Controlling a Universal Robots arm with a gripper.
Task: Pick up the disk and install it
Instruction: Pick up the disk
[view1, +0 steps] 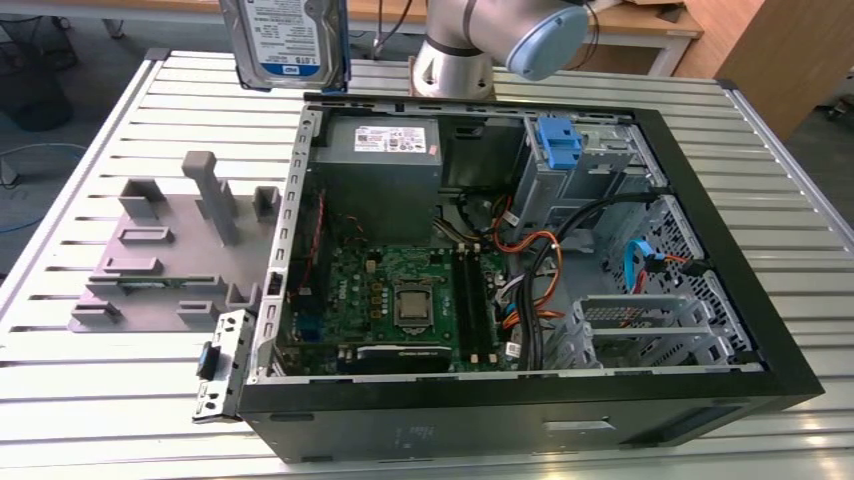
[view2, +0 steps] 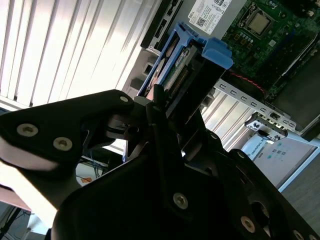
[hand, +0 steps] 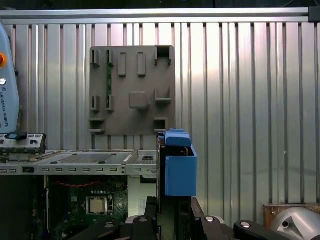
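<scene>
The jaws are closed on the disk (view1: 280, 40), gripping it by its flat sides; in the second wrist view the black fingers (view2: 155, 115) press against it from either side, and its blue bracket (view2: 217, 50) sticks out past them. In the exterior view the disk hangs upright in the air at the top of the picture, its white-and-blue label facing the camera, its blue edge towards the exterior view's right; it is clear of the surface (view1: 120, 400) and sits beyond the far corner of the open computer case (view1: 747, 300), on the exterior view's left of the arm (view1: 487, 40).

The case lies on its side on the slatted metal surface with its inside exposed; a green circuit board (view1: 400, 290) fills the middle, a grey power-supply box (view1: 380, 140) with a white label sits at the far end, and a lone blue bracket (view1: 561, 140) stands beside it towards the exterior view's right. Orange and black cables (view1: 534, 260) run between the board and a metal cage (view1: 641, 320) near the case's near corner.

A grey holder (view1: 160, 260) with upright pegs and slots rests on the surface just beside the case, on the exterior view's left; the first wrist view looks down on it (hand: 132, 90), with the blue bracket end of the disk (hand: 180, 167) in front of it.
</scene>
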